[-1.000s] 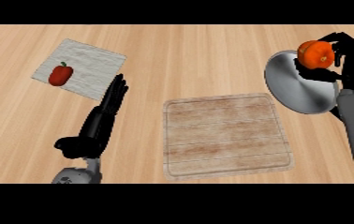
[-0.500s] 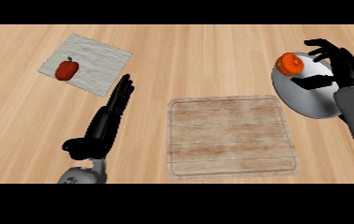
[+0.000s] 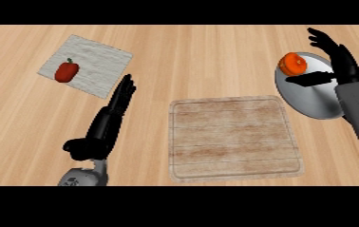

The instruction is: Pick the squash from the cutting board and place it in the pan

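Right robot hand point(image 3: 335, 60) now spread, pulled off squash point(image 3: 292, 63); squash in pan point(image 3: 316, 95).

One squash point(image 3: 292, 63), one pan point(image 3: 313, 95), one cutting board point(image 3: 235, 137), one red pepper point(image 3: 67, 70), one cloth point(image 3: 98, 67), two hands point(image 3: 116, 108) point(image 3: 338, 60)

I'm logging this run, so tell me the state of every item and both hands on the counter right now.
squash: lying in the pan, not held.
pan: on the counter, holding the squash.
cutting board: bare, nothing on it.
red pepper: lying on the cloth.
cloth: flat on the counter.
right hand: open, over the pan beside the squash.
left hand: open, fingers straight, resting.
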`<move>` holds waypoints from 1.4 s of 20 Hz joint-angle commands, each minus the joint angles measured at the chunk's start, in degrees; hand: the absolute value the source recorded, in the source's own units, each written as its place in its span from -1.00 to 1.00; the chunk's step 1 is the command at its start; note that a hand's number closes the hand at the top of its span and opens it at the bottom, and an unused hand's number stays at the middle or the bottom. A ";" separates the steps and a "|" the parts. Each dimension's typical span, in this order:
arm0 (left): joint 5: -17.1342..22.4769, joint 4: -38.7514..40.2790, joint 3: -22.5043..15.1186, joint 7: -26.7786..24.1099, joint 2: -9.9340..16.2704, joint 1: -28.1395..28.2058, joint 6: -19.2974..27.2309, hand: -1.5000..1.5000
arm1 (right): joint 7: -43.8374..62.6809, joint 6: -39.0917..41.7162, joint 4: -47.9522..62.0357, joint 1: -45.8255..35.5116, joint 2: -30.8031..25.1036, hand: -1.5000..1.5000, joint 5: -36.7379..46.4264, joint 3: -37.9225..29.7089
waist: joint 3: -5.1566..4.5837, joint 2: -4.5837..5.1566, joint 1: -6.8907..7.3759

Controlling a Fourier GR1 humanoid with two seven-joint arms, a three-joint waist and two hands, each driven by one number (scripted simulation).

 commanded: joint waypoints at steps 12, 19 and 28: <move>0.32 -1.10 1.43 0.78 0.71 0.55 0.08 0.00 | -9.32 28.63 6.56 3.85 -13.51 -1.00 -13.33 -12.16 | 0.03 -0.47 -1.50; -0.71 -2.91 0.42 0.49 0.63 3.79 0.56 0.00 | -15.98 40.08 4.67 9.15 -15.74 -1.00 -12.31 -9.77 | -0.06 -0.92 -1.99; -0.98 -0.05 0.90 0.52 -1.51 1.29 2.20 0.00 | -24.19 41.74 1.09 17.26 -17.31 -1.00 -11.86 -7.25 | -0.06 -1.05 -3.01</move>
